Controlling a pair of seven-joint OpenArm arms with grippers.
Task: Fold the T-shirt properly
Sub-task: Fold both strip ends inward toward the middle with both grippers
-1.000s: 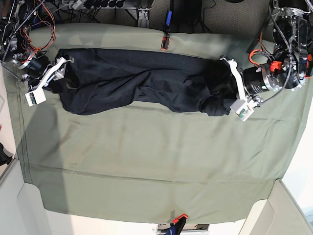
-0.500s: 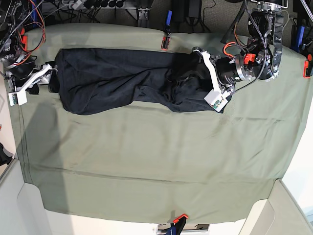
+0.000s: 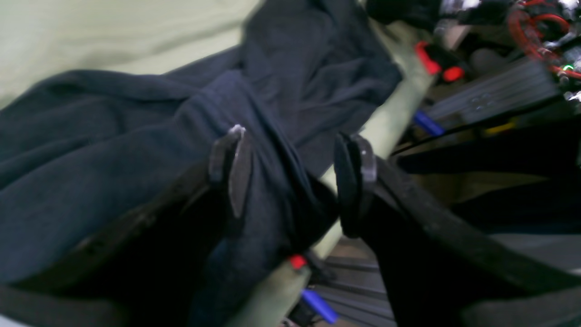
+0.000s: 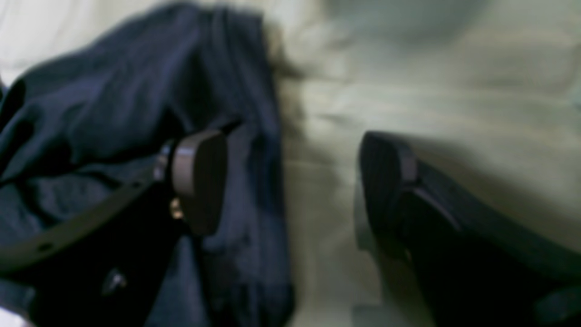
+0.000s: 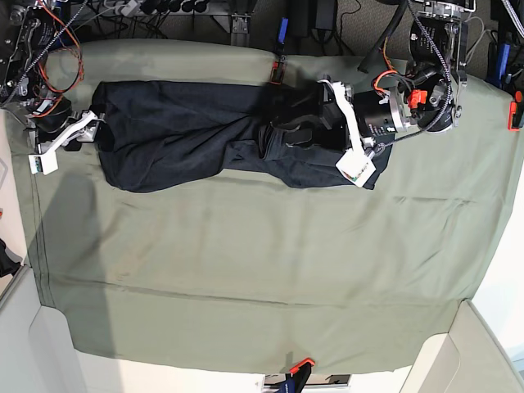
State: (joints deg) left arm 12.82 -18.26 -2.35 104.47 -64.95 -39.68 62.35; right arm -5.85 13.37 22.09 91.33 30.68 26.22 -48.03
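The dark T-shirt [image 5: 180, 135] lies as a long rumpled band across the back of the green table cloth [image 5: 246, 262]. Its right end is bunched and folded in towards the middle. My left gripper [image 5: 286, 133] hovers over that bunched end. In the left wrist view the left gripper [image 3: 292, 138] is open, with a loose ridge of the T-shirt [image 3: 113, 150] running between its fingers. My right gripper [image 5: 92, 135] sits at the shirt's left end. The right wrist view shows the right gripper [image 4: 295, 181] open wide, one finger over the T-shirt [image 4: 113, 113] hem and the other over bare cloth.
A red clamp [image 5: 277, 70] holds the cloth at the back edge and an orange one [image 5: 301, 364] at the front edge. Cables and electronics [image 5: 49, 49] crowd the back corners. The left arm's body [image 5: 409, 110] stands over the back right of the cloth.
The left arm has moved left along the shirt, bringing its right end in towards the middle, and its jaws have opened. The right gripper has opened wider at the left end.
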